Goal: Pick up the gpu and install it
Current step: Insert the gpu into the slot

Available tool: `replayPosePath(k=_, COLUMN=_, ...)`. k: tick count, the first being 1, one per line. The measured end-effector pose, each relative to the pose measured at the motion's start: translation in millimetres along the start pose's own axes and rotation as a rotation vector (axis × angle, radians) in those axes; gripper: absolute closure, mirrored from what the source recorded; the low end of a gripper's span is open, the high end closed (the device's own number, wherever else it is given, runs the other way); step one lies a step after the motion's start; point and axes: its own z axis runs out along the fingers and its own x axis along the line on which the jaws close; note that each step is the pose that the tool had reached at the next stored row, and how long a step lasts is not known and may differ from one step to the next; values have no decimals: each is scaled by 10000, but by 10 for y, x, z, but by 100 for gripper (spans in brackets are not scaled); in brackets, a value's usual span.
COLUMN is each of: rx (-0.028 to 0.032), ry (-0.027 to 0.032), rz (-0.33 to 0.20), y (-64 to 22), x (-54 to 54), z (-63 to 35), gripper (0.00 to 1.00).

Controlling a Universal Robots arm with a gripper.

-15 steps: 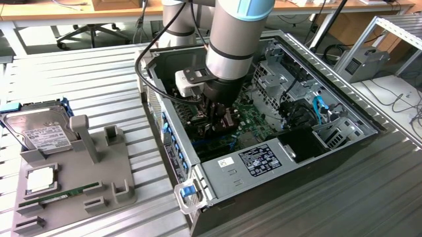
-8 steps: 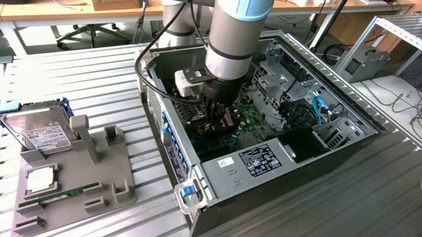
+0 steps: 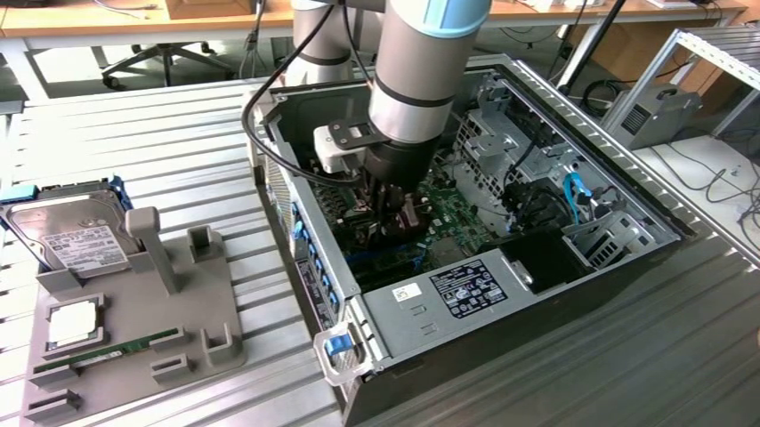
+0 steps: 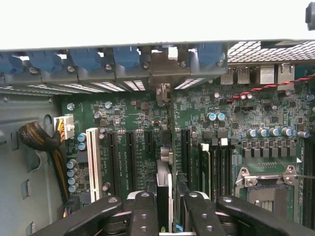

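Note:
My gripper is deep inside the open computer case, low over the green motherboard. It is shut on the gpu, which I see edge-on as a thin dark card between the black fingers. The card runs along the black expansion slots toward the rear wall, and its metal end meets the slot opening under the blue clips. Whether the card sits fully in a slot I cannot tell. In the exterior view the gripper stands upright in the case's middle.
A white slot and a cable bundle lie beside the card, the CPU socket on its other side. On the exterior view's left, a grey holder carries a hard drive, a chip and a RAM stick.

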Motion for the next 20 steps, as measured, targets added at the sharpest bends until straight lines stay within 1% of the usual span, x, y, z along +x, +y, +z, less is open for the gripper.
replayPosePath(k=2, rx=2, ry=22, rz=-3, y=-2, x=6, z=5, gripper=74)
replayPosePath(k=5, rx=2, ry=76, rz=-3, y=-4, x=7, z=15, gripper=74)
replayPosePath(k=7, rx=3, ry=99, rz=-3, y=-15, x=7, z=24, gripper=74)
replayPosePath(k=14, rx=4, ry=102, rz=-1, y=-24, x=6, z=31, gripper=74)
replayPosePath(k=16, rx=7, ry=123, rz=-3, y=-25, x=6, z=31, gripper=74)
replayPosePath(k=20, rx=11, ry=122, rz=-2, y=-25, x=5, z=6, gripper=74)
